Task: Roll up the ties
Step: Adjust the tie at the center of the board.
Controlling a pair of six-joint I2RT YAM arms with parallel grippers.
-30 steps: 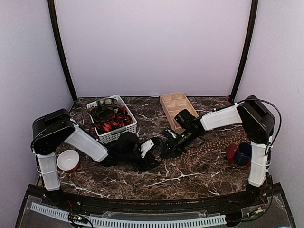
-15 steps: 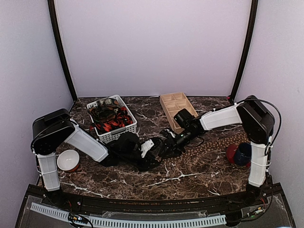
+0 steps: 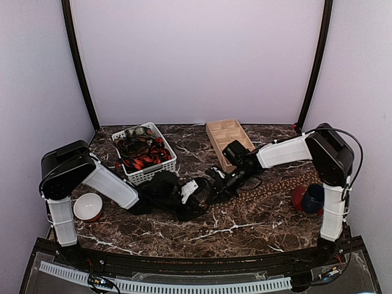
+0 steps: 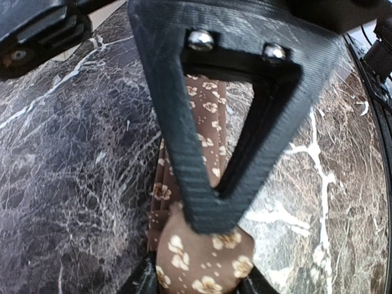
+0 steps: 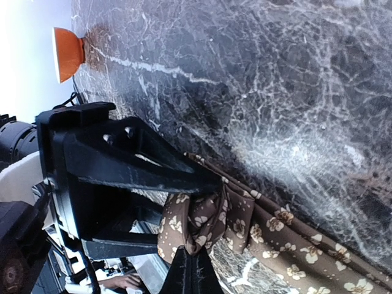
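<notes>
Both jaws grip the brown tie on veined marble table (pale walls around).

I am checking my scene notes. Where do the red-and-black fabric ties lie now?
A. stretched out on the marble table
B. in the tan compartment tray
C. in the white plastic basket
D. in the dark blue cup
C: the top view shows the red-and-black fabric ties piled inside the white plastic basket at the back left; only the brown flower-dotted tie lies stretched out outside it.
</notes>
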